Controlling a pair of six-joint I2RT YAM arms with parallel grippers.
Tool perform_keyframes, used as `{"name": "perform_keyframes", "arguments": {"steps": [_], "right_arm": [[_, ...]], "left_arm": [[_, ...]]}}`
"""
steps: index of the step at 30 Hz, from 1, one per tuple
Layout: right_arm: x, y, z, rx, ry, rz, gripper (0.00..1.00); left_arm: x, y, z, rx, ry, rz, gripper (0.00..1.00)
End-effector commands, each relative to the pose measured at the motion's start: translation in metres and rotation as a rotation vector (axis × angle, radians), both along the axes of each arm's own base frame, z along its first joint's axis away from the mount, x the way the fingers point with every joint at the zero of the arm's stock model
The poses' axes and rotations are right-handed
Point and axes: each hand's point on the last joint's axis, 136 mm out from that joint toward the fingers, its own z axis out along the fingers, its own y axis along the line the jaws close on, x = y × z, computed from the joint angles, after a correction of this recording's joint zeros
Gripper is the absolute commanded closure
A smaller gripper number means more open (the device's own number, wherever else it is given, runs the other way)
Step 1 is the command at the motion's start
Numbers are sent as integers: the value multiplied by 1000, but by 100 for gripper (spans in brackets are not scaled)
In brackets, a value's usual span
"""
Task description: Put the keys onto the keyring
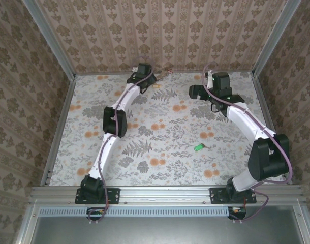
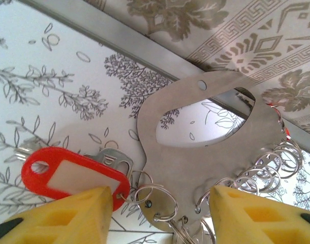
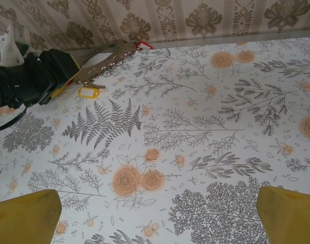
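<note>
At the far edge of the table (image 1: 160, 152), at 12 o'clock from the arm bases, we find the keyring (image 2: 167, 165) close by the metal rail (image 2: 119, 35) under the patterned wall (image 1: 170, 30). It is a flat grey metal piece with an oval opening. In the left wrist view, small split rings (image 2: 277, 157) hang along its rim from about 3 o'clock round to 6 o'clock.

The left jaws stand apart there, their yellow fingertips (image 2: 68, 213) on either side of the keyring's near end, with a clear gap between them. We cannot tell whether either tip touches the metal. The red key (image 2: 68, 175) lies on the table at 8 o'clock of the keyring, its tag just above the left-hand fingertip. A small ring at the tag's end meets the rings at the keyring's rim, and we cannot tell whether they are linked.

From the right wrist we see the yellowish key (image 3: 89, 92) just beside the keyring, at 7 o'clock of it. The green key (image 1: 198, 147) lies by itself, well apart from the others, toward 4 o'clock of the table's middle in the top view. The right jaws are spread wide over the flowered table, their fingertips (image 3: 23, 213) at the bottom corners of the right wrist view.
</note>
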Motion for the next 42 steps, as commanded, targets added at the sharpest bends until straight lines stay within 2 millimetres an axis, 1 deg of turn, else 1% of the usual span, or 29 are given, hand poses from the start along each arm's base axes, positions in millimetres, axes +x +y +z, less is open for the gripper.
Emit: {"name": "perform_keyframes", "arguments": {"steps": [1,8,14,19,21,23,29,31,34,40,42], "right_arm": [[-4,-2,17,49,-44,-11,0],[-8,-20,25,62,-65,-56,0],[-11,-36,27,72,-78,-95,0],[-12,-39,25,76,-78,-102,0],[-13,-41,24,76,-77,-107,0],[-15,-42,24,78,-78,-111,0],[-17,-41,18,88,-64,-112,1],[-22,-42,29,92,-92,-111,1],[-24,-42,25,91,-86,-112,1],[-26,-40,23,101,-82,-102,1],[-27,-40,23,102,-83,-102,1]], "left_arm": [[-16,4,-12,56,76,0,53],[-17,-4,-13,44,71,-4,69],[-19,-3,-15,46,82,-8,80],[-23,-4,-13,48,99,-30,86],[-26,-4,-14,49,111,-42,91],[-29,-5,-11,49,117,-58,100],[-38,-6,1,59,124,-108,100],[-43,-8,5,63,128,-134,100],[-51,-13,10,52,142,-172,100],[-74,-18,23,43,162,-231,100],[-88,-20,23,37,176,-256,100]]}}
